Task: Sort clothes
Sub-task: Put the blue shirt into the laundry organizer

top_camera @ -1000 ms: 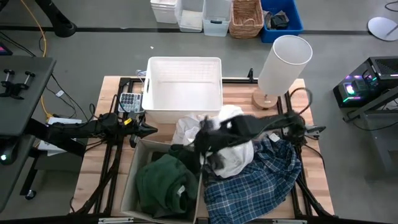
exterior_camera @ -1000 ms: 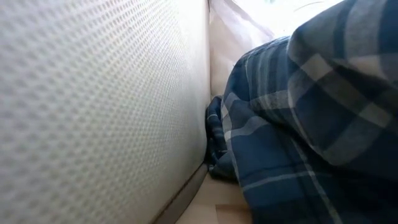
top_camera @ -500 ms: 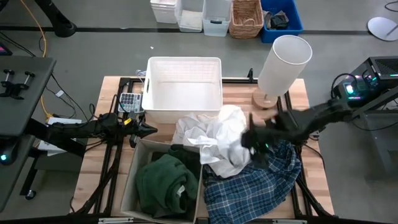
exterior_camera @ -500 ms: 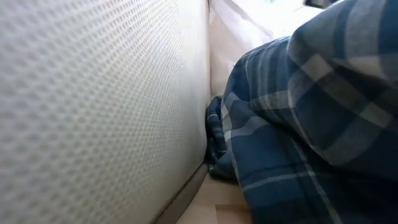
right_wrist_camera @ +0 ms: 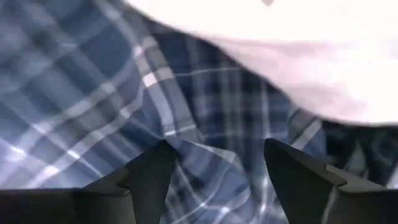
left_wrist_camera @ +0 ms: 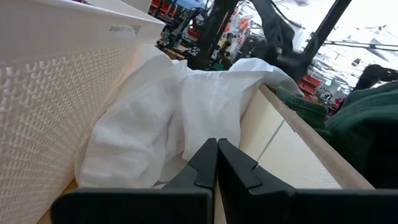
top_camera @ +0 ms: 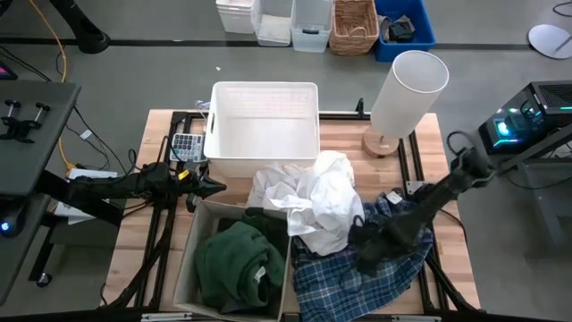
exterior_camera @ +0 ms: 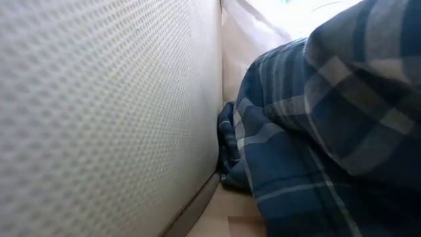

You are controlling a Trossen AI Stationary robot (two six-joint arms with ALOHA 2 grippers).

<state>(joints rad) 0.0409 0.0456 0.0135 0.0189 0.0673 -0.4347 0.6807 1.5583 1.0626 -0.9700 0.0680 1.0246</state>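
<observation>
Sorting partly done: dark green garment (top_camera: 234, 259) in cardboard box (top_camera: 188, 259), white bin (top_camera: 264, 154) empty. Right gripper (right_wrist_camera: 214, 163), fingers spread, reaching plaid shirt (top_camera: 357, 277); white clothes (top_camera: 308, 201) remaining mid-table. Left gripper (left_wrist_camera: 217, 163) pinched closed at left edge.

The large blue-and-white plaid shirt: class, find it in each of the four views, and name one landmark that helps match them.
High view: large blue-and-white plaid shirt at the table's near right, under the right gripper.
Low view: fills the right half.
Left wrist view: not in it.
Right wrist view: fills the picture beyond the open fingers.
Shared landmark: the white garments beside it.
</observation>
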